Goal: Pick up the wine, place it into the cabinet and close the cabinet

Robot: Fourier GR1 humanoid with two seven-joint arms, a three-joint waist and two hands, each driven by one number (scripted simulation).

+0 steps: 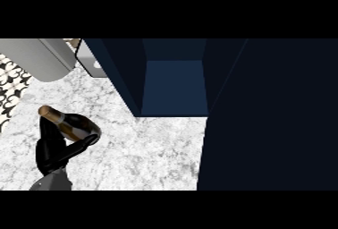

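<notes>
- At the counter's left end, the left hand (58,150) is holding its fingers and thumb open in a wide V at the wine bottle (78,125), by the fat body rather than the neck. That's probably for a steadier carry.
- The bottle is leaning between the open fingers, with its gold-capped neck pointing up-left, away from the cabinet. I can't tell whether its base is clearing the stone.
- The grey forearm (52,181) is coming in from the lower edge, right under the hand.
- The right hand isn't showing anywhere.
- The marble counter (145,152) is stretching between bottle and target, and nothing is standing in that stretch.
- The cabinet (175,85) is sitting open, well apart from the bottle, up and to the right, with its blue inner floor facing out and ready to take it.
- The big dark panel (264,116) at the right is reading as the swung-out door, waiting to be pushed shut.
- The grey rounded unit (40,56) and the patterned tiles (12,87) at top left are lying off the route.
- My read is that the pick, placing and closing are not yet done.
</notes>
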